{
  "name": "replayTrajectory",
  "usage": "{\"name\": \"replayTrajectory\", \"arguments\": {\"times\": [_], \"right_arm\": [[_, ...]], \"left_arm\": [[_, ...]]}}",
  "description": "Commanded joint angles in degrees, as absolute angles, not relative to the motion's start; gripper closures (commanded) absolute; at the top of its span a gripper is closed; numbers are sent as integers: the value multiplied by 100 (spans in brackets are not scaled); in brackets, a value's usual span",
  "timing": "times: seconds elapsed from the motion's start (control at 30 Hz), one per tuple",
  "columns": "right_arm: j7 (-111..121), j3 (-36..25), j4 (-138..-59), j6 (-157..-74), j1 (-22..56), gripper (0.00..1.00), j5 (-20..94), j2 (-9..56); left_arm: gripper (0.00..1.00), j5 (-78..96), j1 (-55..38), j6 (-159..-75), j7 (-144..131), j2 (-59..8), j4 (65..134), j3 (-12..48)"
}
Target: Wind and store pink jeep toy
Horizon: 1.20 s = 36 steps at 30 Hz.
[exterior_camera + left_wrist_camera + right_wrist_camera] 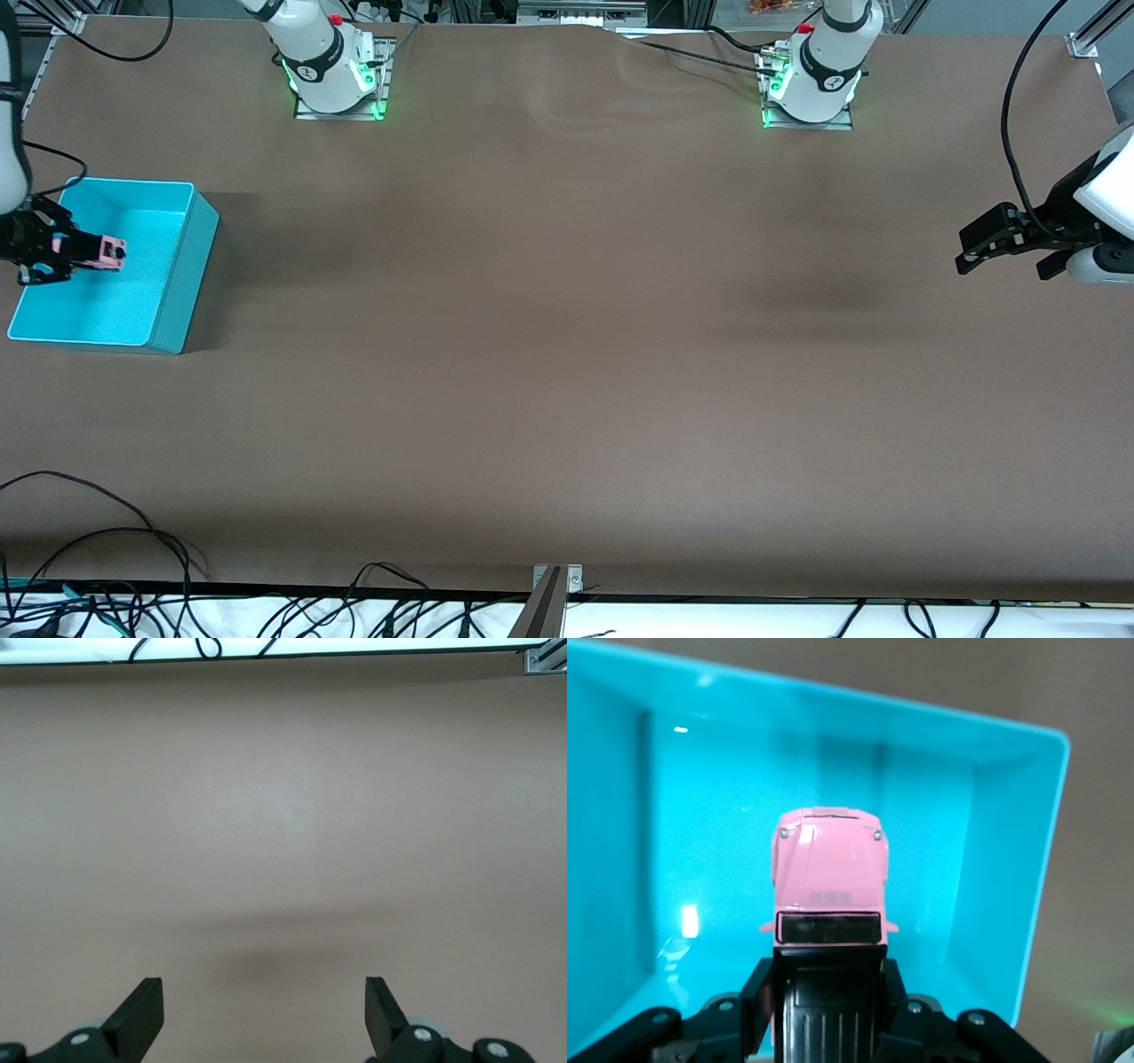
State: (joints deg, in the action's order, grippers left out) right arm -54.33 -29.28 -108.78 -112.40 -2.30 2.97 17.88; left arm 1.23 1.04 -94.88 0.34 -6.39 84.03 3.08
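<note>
My right gripper (89, 252) is shut on the pink jeep toy (112, 252) and holds it over the inside of the turquoise bin (190, 257) at the right arm's end of the table. In the right wrist view the jeep (828, 873) shows its pink hood and black rear roof, clamped between the black fingers (757, 992), with the bin's floor (709, 859) below it. My left gripper (970, 252) is open and empty, hovering over bare table at the left arm's end; its fingertips (142, 1014) stand wide apart over the brown surface.
The brown table (567, 354) stretches between the two arms. Loose black cables (133, 549) lie along the table edge nearest the front camera. The arm bases (332, 66) stand at the farthest edge.
</note>
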Motion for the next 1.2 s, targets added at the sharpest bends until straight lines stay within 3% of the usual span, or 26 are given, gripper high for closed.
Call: {"name": "replayTrajectory", "arguments": {"times": [0.0, 0.53, 0.77, 1.17], "right_arm": [[-5150, -2909, -10881, -11215, -466, 74, 439, 1889], [-5142, -2865, -11074, -12225, -571, 73, 694, 2627], [-5124, -2813, -11065, -12296, -580, 74, 1336, 2909], [-4948, -2804, -11083, -12419, -572, 73, 1354, 3067]], "left_arm": [[0, 202, 105, -9448, 158, -738, 8218, 290], [0, 202, 79, -9457, 167, -747, 8218, 299], [0, 202, 88, -9448, 167, -738, 8209, 308], [0, -237, 62, -9439, 167, -747, 8218, 316]]}}
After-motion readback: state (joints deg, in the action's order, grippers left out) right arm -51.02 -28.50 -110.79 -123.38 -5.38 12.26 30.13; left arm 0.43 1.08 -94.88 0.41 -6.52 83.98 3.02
